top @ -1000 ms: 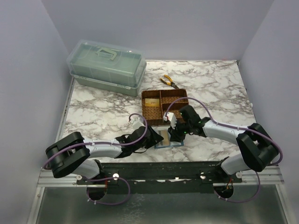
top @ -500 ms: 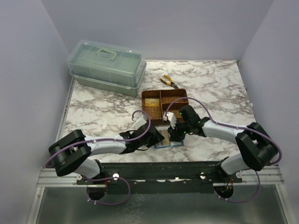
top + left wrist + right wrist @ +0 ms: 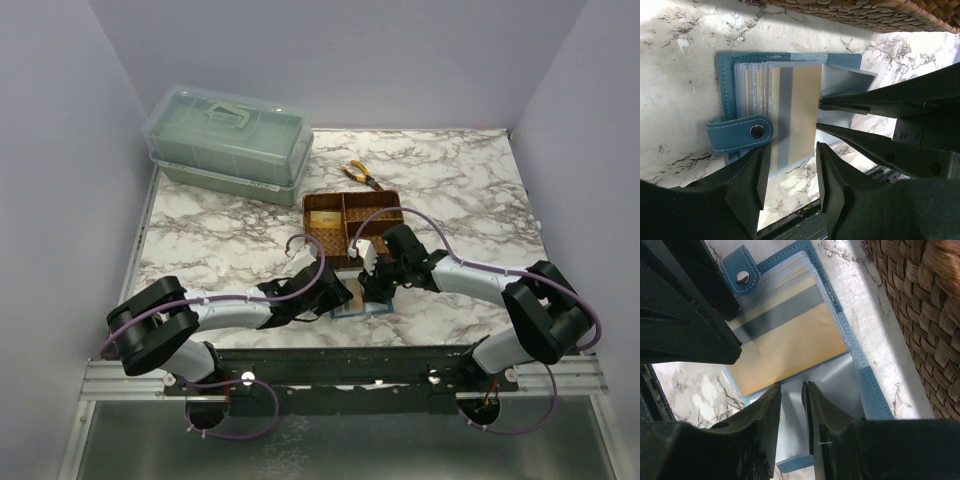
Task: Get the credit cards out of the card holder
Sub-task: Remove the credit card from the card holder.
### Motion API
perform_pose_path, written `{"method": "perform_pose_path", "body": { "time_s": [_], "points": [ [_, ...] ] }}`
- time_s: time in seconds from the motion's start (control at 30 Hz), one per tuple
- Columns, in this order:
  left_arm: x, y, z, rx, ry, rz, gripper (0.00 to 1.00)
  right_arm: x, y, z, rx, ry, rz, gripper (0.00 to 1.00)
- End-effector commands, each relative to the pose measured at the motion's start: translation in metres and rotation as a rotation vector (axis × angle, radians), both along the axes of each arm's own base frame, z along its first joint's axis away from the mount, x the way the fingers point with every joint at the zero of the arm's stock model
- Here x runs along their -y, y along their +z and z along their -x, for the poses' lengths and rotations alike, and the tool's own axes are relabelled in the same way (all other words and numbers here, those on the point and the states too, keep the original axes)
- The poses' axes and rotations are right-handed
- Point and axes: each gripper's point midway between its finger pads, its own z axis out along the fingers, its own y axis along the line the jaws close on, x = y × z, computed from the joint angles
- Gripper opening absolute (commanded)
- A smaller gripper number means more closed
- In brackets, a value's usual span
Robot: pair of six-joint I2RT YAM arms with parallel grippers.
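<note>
The teal-blue card holder (image 3: pixel 352 310) lies open on the marble, just in front of the woven tray. In the left wrist view its snap strap and blue cover (image 3: pixel 724 85) frame several clear sleeves with a gold credit card (image 3: pixel 795 110) on top. My left gripper (image 3: pixel 791 156) is open, its jaws standing either side of that card's near end without gripping it. The card (image 3: pixel 785 347) and cover (image 3: pixel 875 395) also show in the right wrist view. My right gripper (image 3: pixel 791 390) has a narrow gap, its tips resting on the clear sleeve of the other half. Both grippers (image 3: pixel 337 296) (image 3: pixel 368 290) meet over the holder.
The brown woven three-compartment tray (image 3: pixel 325 243) stands right behind the holder, with a yellowish flat piece (image 3: pixel 322 218) in its left compartment. Yellow-handled pliers (image 3: pixel 360 175) lie beyond it. A green lidded box (image 3: pixel 225 140) stands at the back left.
My left gripper has moved right, up to the card holder's near edge. The right arm and the holder have stayed put.
</note>
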Motion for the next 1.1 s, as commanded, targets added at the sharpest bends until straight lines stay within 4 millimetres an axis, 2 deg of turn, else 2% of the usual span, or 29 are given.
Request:
{"method": "perform_pose_path", "body": {
  "time_s": [0.0,0.23,0.47,0.8,1.07],
  "points": [
    [0.01,0.001,0.002,0.01,-0.037,0.059,0.48,0.01,-0.011,-0.004,-0.012,-0.041,0.058,0.33],
    [0.013,0.009,0.0,0.021,-0.039,0.124,0.48,0.01,-0.008,-0.006,-0.006,-0.055,0.053,0.35],
    [0.02,0.035,-0.002,0.07,-0.05,0.252,0.48,0.009,-0.001,-0.01,-0.003,-0.072,0.03,0.37],
    [0.026,0.056,-0.003,0.11,-0.065,0.354,0.48,0.011,0.0,-0.012,-0.005,-0.077,0.026,0.38],
    [0.028,0.06,-0.007,0.123,-0.062,0.385,0.48,0.01,0.004,-0.013,-0.004,-0.085,0.013,0.38]
  ]
}}
